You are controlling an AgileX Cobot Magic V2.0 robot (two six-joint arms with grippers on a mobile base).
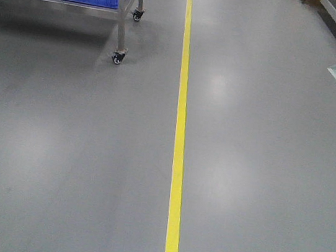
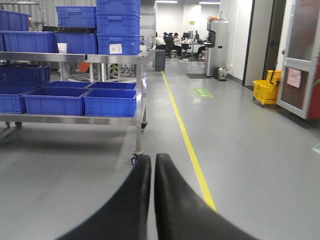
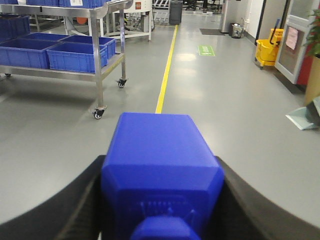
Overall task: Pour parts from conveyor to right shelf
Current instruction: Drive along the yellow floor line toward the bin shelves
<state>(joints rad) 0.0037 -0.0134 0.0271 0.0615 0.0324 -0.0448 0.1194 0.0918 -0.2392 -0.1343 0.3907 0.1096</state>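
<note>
The blue part (image 3: 161,145) is seen in the lower middle of the right wrist view, held between the two black fingers (image 3: 82,210) of the right gripper (image 3: 161,172). One finger is pressed against its left side and the other against its right side, so the claw is closed around the part at a medium width. The part is of bright blue plastic, box-like, with bevelled edges and a smooth top face. A short rounded knob (image 3: 165,230) is seen on its near face, at the bottom edge of the frame, and fine raised marks are found just above it. In the left wrist view, the left gripper (image 2: 152,160) is shown at the lower middle with its fingers brought together, only a thin slit being left between them, and nothing is held. The steel shelf (image 3: 101,60) on caster wheels is placed in the upper left of every view, with large blue bins (image 3: 75,56) on its lower level. A yellow floor line (image 1: 180,140) is drawn to the right of the shelf
</note>
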